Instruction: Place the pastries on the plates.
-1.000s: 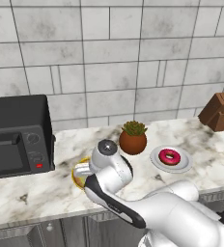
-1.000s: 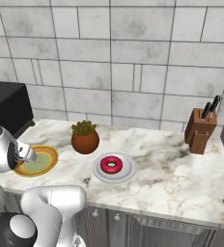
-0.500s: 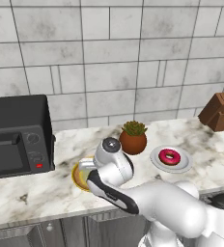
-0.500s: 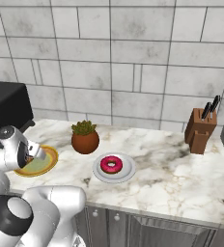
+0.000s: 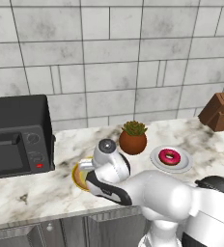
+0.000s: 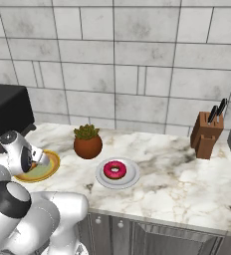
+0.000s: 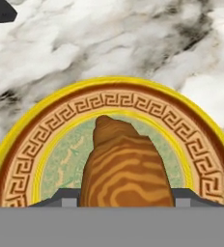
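Two plates face you on the marble counter [image 6: 187,174]: the yellow-rimmed, green-centred plate [image 7: 32,159] under the gripper [image 7: 126,200], whose jaws clasp the golden-brown croissant [image 7: 126,169] over its centre; at its 3 o'clock, the white-grey plate [image 6: 132,178] bears the pink-frosted donut [image 6: 115,170].

Counter [image 6: 187,174]: veined white-grey marble, smooth with a soft sheen. Wall [image 5: 109,62]: matt grey stone tiles. Microwave [image 5: 15,135]: matt black casing. Knife block [image 6: 205,133]: brown wood. Pot [image 5: 133,142]: smooth brown clay look. Donut [image 6: 115,170]: glossy magenta frosting. White plate [image 6: 132,178]: plain, smooth glaze. Yellow plate [image 7: 133,99]: glazed rim, patterned band, mottled green centre. Croissant [image 7: 126,169]: golden-brown, streaked crust.
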